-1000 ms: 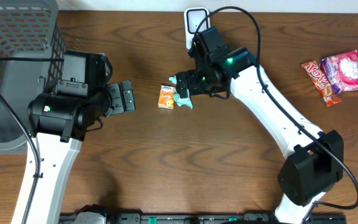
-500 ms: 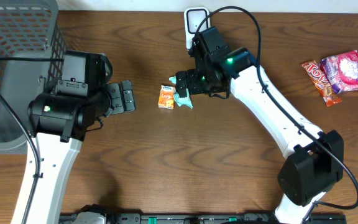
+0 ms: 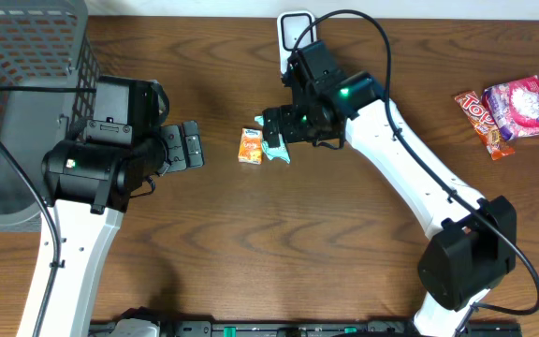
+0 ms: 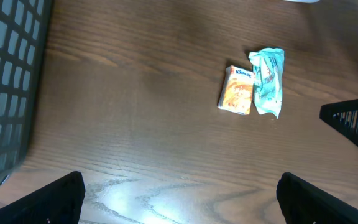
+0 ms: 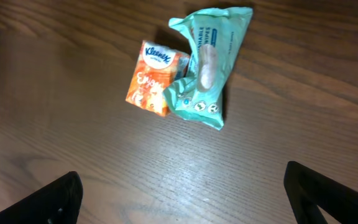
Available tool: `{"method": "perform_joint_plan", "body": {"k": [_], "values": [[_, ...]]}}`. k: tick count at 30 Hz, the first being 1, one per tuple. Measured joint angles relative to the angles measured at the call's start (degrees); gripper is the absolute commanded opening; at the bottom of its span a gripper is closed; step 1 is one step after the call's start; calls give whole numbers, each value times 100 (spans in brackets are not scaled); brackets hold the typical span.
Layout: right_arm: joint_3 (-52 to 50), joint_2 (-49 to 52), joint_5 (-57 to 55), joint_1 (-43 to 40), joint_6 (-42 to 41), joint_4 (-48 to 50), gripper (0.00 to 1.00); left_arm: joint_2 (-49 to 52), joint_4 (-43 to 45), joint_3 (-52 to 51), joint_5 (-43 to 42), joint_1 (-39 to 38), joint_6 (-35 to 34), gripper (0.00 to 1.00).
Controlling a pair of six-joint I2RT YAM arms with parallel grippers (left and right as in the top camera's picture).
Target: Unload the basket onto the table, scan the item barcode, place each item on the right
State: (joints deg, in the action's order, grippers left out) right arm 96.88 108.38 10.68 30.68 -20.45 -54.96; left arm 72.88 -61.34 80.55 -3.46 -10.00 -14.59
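Teal crinkled plastic wipes pouch (image 5: 205,65) lies flat on the brown wooden desk (image 3: 344,243), straight ahead of the right claw (image 5: 185,200) and centred between its two fingers. Small orange Kleenex tissue pack (image 5: 156,77) touches the pouch's edge, on the side away from the right claw's wrist and toward the left claw (image 3: 192,145). Which of the two is the item to scan: cannot tell, though the pouch is the one the right claw is lined up on.

Change over the last second: almost none. Both packs sit where they were and the right arm shifts only a hair. Right claw is spread fully wide, nothing in it, hanging over the pouch. Left claw is also fully spread and empty, well back from the packs, which lie far ahead of it.

Meaning for the task: no pick has begun and no barcode is showing. Likely a pause before the descent.

White upright scanner (image 3: 295,26) stands behind the right claw at the desk's far edge. Grey mesh basket (image 3: 26,75) is behind the left claw. Red snack packet (image 3: 483,122) and pink snack packet (image 3: 524,105) are far off past the right arm.
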Motion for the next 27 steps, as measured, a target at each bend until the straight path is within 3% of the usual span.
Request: {"method": "perform_joint_plan", "body": {"k": [27], "values": [[-9, 0, 0, 63, 0, 79, 99, 0, 0, 0, 2, 0, 0, 98]]}}
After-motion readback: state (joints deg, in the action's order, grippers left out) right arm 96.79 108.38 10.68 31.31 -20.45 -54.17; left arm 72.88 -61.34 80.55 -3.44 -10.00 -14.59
